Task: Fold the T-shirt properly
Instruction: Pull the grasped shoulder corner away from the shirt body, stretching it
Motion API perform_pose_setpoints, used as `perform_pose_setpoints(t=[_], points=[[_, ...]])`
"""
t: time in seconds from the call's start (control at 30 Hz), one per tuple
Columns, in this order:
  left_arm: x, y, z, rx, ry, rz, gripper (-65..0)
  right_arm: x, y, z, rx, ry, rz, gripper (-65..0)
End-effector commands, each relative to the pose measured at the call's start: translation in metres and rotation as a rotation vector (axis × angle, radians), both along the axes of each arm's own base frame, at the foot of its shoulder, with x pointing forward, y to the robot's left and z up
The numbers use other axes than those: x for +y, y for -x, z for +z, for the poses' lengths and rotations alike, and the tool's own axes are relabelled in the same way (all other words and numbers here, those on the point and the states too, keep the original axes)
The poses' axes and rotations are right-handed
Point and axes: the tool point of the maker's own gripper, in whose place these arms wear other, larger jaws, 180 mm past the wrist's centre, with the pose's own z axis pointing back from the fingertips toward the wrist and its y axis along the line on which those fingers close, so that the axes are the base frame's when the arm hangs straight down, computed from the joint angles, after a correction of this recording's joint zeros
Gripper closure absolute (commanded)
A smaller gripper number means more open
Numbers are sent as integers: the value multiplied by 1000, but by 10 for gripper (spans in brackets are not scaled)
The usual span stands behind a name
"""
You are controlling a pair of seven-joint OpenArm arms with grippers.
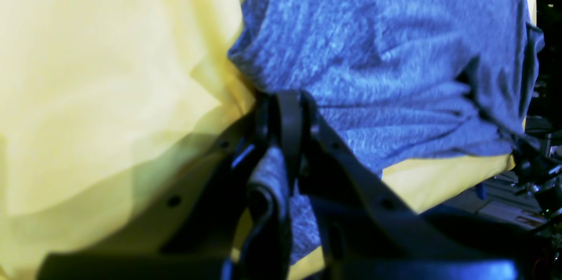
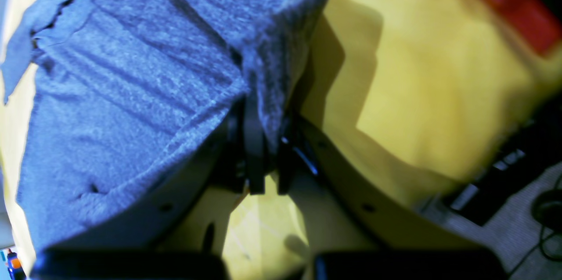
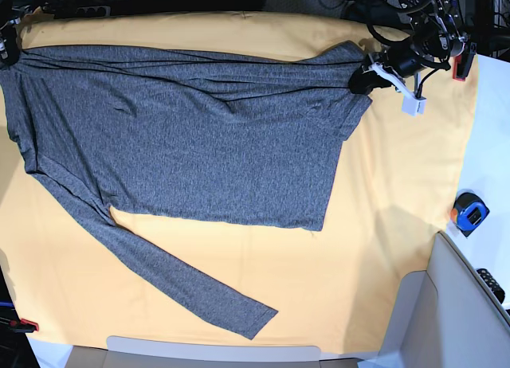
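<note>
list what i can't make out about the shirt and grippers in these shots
- Right gripper: base view's left edge cuts it off.
- T-shirt: wrist views are blurred close-ups, so its full outline shows only from the base.
- Left gripper: small in the base view; the pinched cloth hides the contact between its fingers.
- Second sleeve: not seen; bunched folds along the far edge may hide it.

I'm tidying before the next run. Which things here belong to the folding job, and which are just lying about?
In the job:
- shirt
- left claw, shut on the shirt's edge
- right claw, shut on the shirt's edge
- yellow cloth under it

Lying about:
- tape measure at the table's edge
- red clip at the cloth's corner
</note>
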Motion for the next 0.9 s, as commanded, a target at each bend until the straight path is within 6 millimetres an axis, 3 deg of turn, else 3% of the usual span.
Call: perform_pose_setpoints(t=[0.0,0.33,0.57,0.87], points=[[17,37,-22,163,-101,-33,-1,-2,32,-15,173,-13,-1,0],[16,80,-33,251,-98,-33,-1,-2,54,-19,231,-14,1,0],[10,107,-35,274,-76,-71,-1,-6,55,-15,253,5,26,0],[15,113,-33,276,-70,-45,-1,-2,57,-19,283,1,56,0]])
